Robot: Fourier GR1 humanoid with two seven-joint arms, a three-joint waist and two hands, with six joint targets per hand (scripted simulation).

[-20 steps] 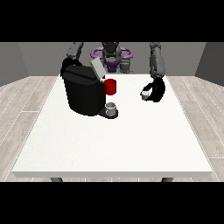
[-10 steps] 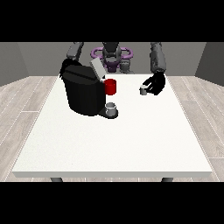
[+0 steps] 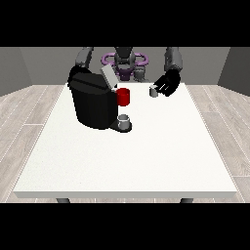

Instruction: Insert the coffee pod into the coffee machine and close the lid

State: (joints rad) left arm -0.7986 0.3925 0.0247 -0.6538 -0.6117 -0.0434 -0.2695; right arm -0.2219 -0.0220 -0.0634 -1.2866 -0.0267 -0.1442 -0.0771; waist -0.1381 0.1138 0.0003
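A black coffee machine (image 3: 93,105) stands at the table's left, its grey lid (image 3: 108,76) tilted up and open. A red part (image 3: 123,96) shows at its front, and a small grey cup (image 3: 124,121) sits on its drip base. The hand at the view's right (image 3: 166,83) is raised above the table's far side, its fingers curled round a small grey coffee pod (image 3: 154,91). The hand at the view's left (image 3: 74,73) is mostly hidden behind the machine's top.
The white table (image 3: 146,156) spreads wide toward the camera. The robot's body (image 3: 125,61) stands behind the far edge. Wooden floor (image 3: 24,107) lies on both sides.
The hand at the view's right has lifted the pod off the table and carried it upward and a little toward the machine. The machine and the other hand have not moved.
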